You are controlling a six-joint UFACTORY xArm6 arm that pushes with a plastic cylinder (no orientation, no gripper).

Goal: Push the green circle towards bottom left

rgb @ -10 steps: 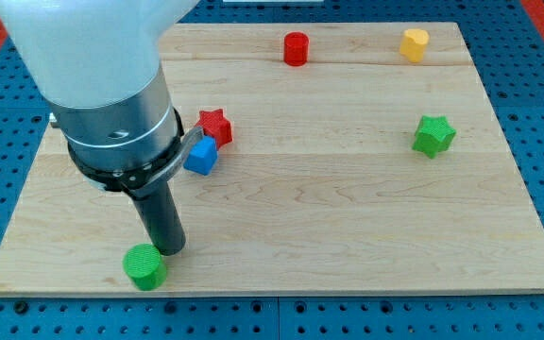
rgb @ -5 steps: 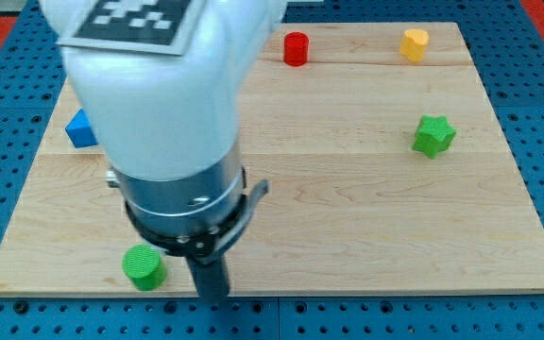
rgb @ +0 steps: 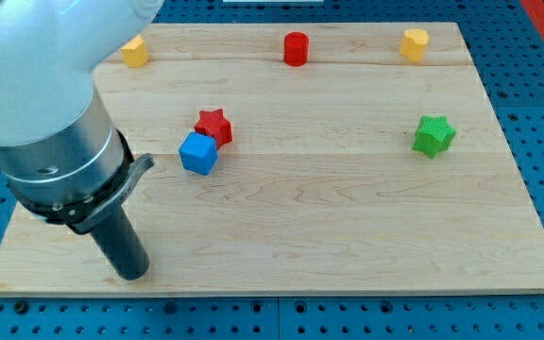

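Observation:
The green circle does not show in the camera view; the rod stands over the spot near the board's bottom left corner where it last showed. My tip [rgb: 132, 275] rests on the wooden board [rgb: 348, 227] close to the bottom edge, far below and left of the blue cube [rgb: 198, 153]. The arm's big white and grey body hides the board's left part.
A red star [rgb: 213, 125] touches the blue cube's upper right. A green star [rgb: 433, 135] sits at the right. A red cylinder [rgb: 296, 47] and two yellow blocks [rgb: 135, 52] [rgb: 415, 43] lie along the top edge.
My tip swung from right of the green circle down past the bottom edge, then left onto the circle's spot. The green circle has gone out of sight.

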